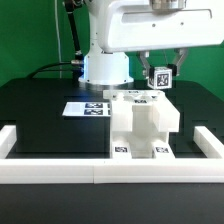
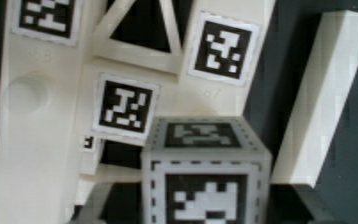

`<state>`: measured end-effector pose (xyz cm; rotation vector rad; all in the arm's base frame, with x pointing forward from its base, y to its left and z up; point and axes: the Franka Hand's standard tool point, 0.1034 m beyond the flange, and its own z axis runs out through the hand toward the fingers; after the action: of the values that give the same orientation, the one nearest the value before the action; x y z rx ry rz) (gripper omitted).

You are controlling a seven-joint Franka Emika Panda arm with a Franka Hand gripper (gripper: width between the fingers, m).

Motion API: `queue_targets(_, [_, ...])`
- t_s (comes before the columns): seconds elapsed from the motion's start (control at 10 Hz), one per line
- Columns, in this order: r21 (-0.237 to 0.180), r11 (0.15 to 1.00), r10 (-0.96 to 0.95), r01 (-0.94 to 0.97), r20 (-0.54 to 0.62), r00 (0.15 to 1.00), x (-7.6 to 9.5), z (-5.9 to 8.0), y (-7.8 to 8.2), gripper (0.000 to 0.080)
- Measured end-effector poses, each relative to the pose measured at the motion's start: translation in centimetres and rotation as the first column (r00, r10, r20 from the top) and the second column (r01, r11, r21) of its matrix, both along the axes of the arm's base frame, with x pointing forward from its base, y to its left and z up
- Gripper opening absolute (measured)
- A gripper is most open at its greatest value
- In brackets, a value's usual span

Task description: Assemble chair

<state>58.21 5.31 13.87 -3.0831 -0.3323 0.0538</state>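
Centrally, in the exterior view: one chair point(image 1: 143, 125), partly built, white and blocky, resting on the black counter point(image 1: 40, 115) just below mid-frame. Long axis running from mid-frame down toward the lower edge. Stepped in shape, taller part behind, lower tagged face turned to the lower edge. Two marker tags counted on that face, side by side; more on the upper surfaces, too small to count surely. Near end just beside the border rail point(image 1: 60, 172); touching or apart, cannot tell.

Up close in the wrist view: three tags counted on the chair's long white bars, the bars lying nearly parallel.

Just above the chair's far end, toward the exterior view's right: one small tagged block point(image 1: 160, 78), pinched between the two fingers of the end effector point(image 1: 161, 72). Contact between block and chair not clear. Two tagged faces of that block showing in the wrist view, in front of the bars.

Further out: one marker board point(image 1: 88, 107), flat on the counter, left of centre, just beside the chair's far end. One white arm base point(image 1: 105, 65), upper middle. One rail across the lower edge, with a short return at each side.
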Motion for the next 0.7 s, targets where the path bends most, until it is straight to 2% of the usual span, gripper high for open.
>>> queue_targets(0.2, [-0.005,1.000,-0.005,0.005,0.009,1.000,-0.08,-0.70,0.29,0.0289])
queue_targets(0.7, [-0.009,1.000,-0.005,0.005,0.001,1.000,-0.30,-1.34,0.33,0.0289])
